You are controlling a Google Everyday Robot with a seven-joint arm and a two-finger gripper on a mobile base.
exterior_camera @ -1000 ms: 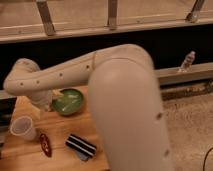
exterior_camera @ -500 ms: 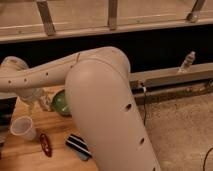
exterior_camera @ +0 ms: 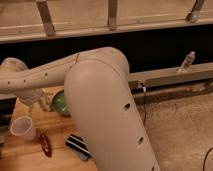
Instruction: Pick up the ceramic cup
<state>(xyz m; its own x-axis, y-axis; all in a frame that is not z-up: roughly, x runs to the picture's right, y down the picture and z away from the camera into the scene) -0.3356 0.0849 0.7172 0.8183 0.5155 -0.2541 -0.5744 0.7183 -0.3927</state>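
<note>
Camera view, approach step. The ceramic cup (exterior_camera: 22, 128) stands on the wooden table (exterior_camera: 20, 159) near its left edge, apart from every other object. The gripper (exterior_camera: 39, 102) hangs above and to the right of the cup, just beside the green bowl (exterior_camera: 59, 102). Its jaws appear spread and empty, though the wrist partly hides them. The arm (exterior_camera: 102, 117) fills the centre of the view.

The cup sits upright. Its long axis runs vertically, its open mouth faces up, and its wall tapers toward the base.

To do this step well, bring the gripper over the cup before you lower it, so the fingers do not brush the green bowl. Keep the jaws wide and set one finger on each side of the wall, or one inside and one outside the rim. Grip high, since the taper would probably let a low grasp slide. Descend straight along the cup's axis; a sideways push would likely tip it toward the small red object (exterior_camera: 45, 144) lying nearby.
</note>
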